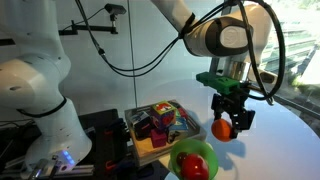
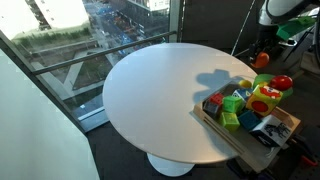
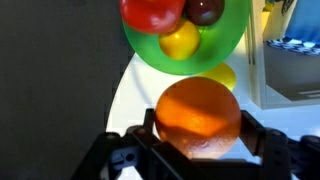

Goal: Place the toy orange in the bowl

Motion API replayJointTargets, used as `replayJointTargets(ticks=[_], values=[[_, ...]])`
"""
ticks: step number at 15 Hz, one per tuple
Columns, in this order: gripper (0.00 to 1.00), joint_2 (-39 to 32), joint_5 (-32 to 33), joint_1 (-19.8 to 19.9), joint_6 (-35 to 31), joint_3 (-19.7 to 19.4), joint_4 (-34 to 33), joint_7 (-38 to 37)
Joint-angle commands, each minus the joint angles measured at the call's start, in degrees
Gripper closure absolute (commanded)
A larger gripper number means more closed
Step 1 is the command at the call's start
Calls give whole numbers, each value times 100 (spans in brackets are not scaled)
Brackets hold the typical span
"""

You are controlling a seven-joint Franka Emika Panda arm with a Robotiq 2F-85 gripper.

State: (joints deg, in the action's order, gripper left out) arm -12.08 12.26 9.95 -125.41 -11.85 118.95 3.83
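Observation:
My gripper (image 1: 230, 118) is shut on the toy orange (image 1: 222, 129), a round orange ball, and holds it above the white table beside the bowl. In the wrist view the orange (image 3: 198, 118) fills the space between the two black jaws (image 3: 198, 140). The lime-green bowl (image 3: 232, 40) lies ahead at the top of that view, holding a red, a yellow and a dark round toy. In both exterior views the bowl (image 1: 203, 150) (image 2: 268, 97) sits near the table edge. The orange (image 2: 262, 60) hangs just beyond it.
A wooden tray (image 1: 146, 146) of multicoloured toy blocks stands next to the bowl and also shows in an exterior view (image 2: 232, 135). The round white table (image 2: 150, 90) stands by a glass window. A small yellow toy (image 3: 222, 76) lies on the table between the bowl and the orange.

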Motion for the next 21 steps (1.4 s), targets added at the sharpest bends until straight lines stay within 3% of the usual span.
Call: replayJointTargets(ticks=[1,21], values=[[44,529,296,62,30,-21,501,329],[44,998,1278,77,-445,-2,1941,1361]])
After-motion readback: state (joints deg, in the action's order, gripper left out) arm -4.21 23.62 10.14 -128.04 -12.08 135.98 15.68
